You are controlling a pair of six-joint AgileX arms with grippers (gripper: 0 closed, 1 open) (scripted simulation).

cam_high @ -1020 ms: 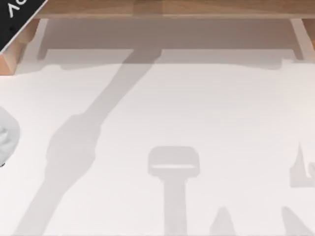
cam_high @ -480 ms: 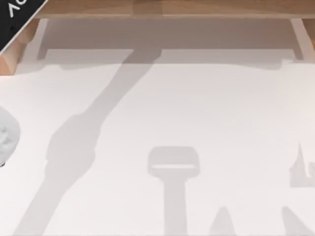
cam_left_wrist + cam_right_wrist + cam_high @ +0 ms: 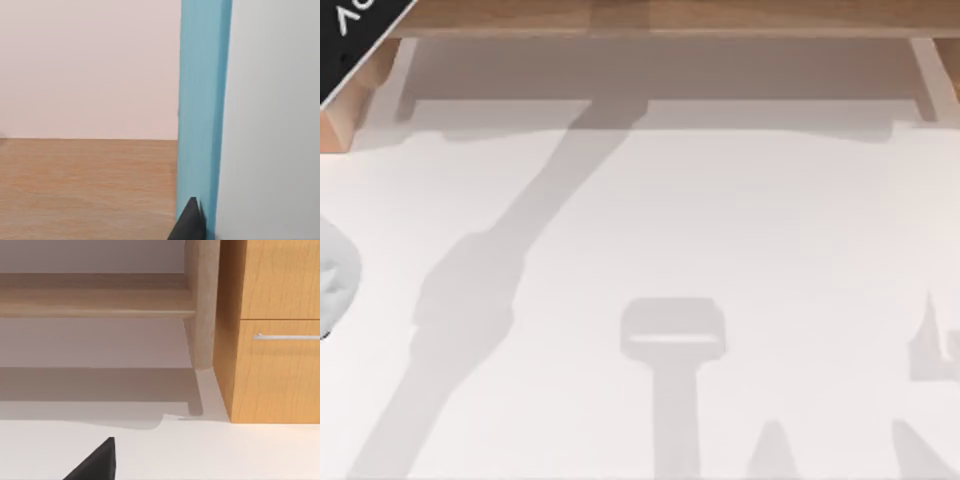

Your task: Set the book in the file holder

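Observation:
The book (image 3: 202,110) stands upright close to the left wrist camera, showing a light blue edge with a white face beside it. My left gripper (image 3: 191,224) is shut on the book; one black fingertip (image 3: 189,220) lies against the blue edge and the other is hidden behind the book. Beyond it are a wooden surface (image 3: 85,185) and a pale wall. A white part of my left arm (image 3: 332,285) shows at the top view's left edge. My right gripper (image 3: 95,462) hangs low over the white table (image 3: 210,455). The file holder is out of view.
A wooden shelf (image 3: 660,18) runs along the table's far side, standing on legs (image 3: 202,305). A wooden cabinet with a drawer handle (image 3: 287,336) stands to the right of it. Arm shadows (image 3: 470,290) cross the white table (image 3: 770,220).
The white arm part at the top view's left edge and the shadow at the right edge have shifted very slightly. Nothing else differs.

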